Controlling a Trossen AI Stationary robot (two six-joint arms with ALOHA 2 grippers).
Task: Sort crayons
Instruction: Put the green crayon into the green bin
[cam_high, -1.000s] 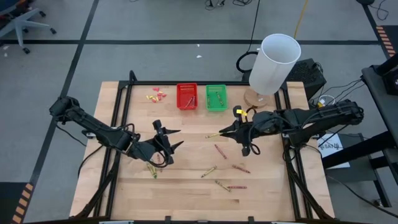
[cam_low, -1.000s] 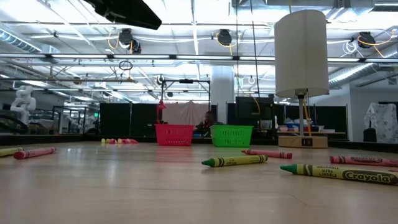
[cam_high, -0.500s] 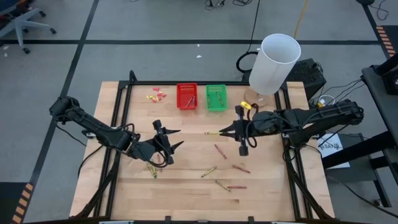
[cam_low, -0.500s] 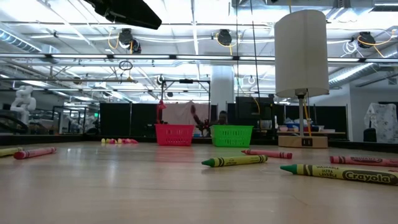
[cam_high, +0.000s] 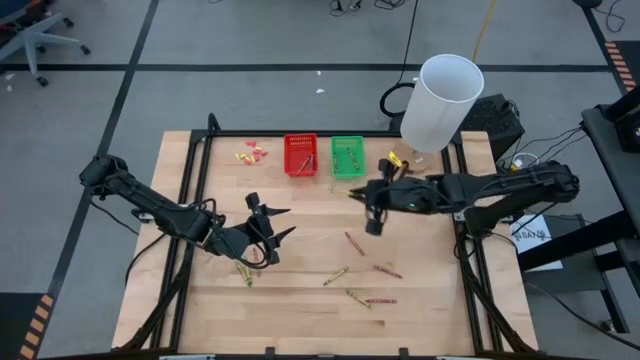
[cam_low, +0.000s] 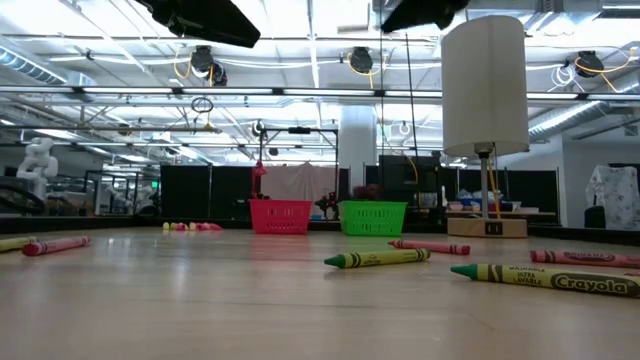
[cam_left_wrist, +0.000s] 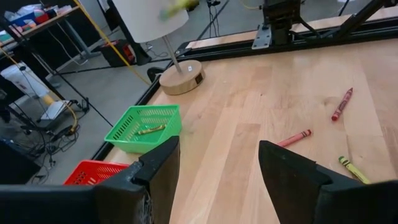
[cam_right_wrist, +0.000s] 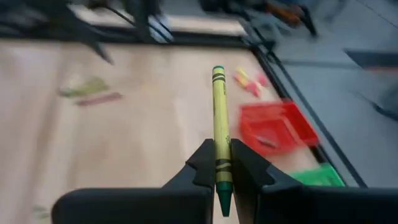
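Right gripper (cam_right_wrist: 218, 168): clamped on a yellow-green crayon (cam_right_wrist: 218, 124), which stands up between the two fingers with its dark tip down by the grip. In the high view this gripper (cam_high: 366, 197) sits just right of the frame's centre, a little below the green basket.

Left gripper (cam_high: 272, 230): left of centre in the high view, over bare wood, fingers spread apart with nothing between them. Its own camera shows the two dark fingers (cam_left_wrist: 158, 171) wide of each other.

Green basket (cam_high: 347, 157): upper centre of the high view, holding at least one crayon (cam_left_wrist: 149, 130).

Red basket (cam_high: 301, 155): touching or just beside the green one, on its left; crayons lie in it.

Loose crayons (cam_high: 335, 275): scattered over the lower middle of the table in the high view, some reddish (cam_high: 354, 243), some yellow-green. One lies just below the left gripper (cam_high: 243, 273).

Low view: a yellow-green crayon (cam_low: 376, 259) lies centre-right, another (cam_low: 545, 279) at lower right, and a reddish one (cam_low: 55, 244) at far left.

Scraps (cam_high: 252, 153): small yellow and pink bits, left of the red basket.

Lamp (cam_high: 440, 100): white shade, upper right of the high view, at the table's back edge.

Table (cam_high: 300, 315): pale wood planks.
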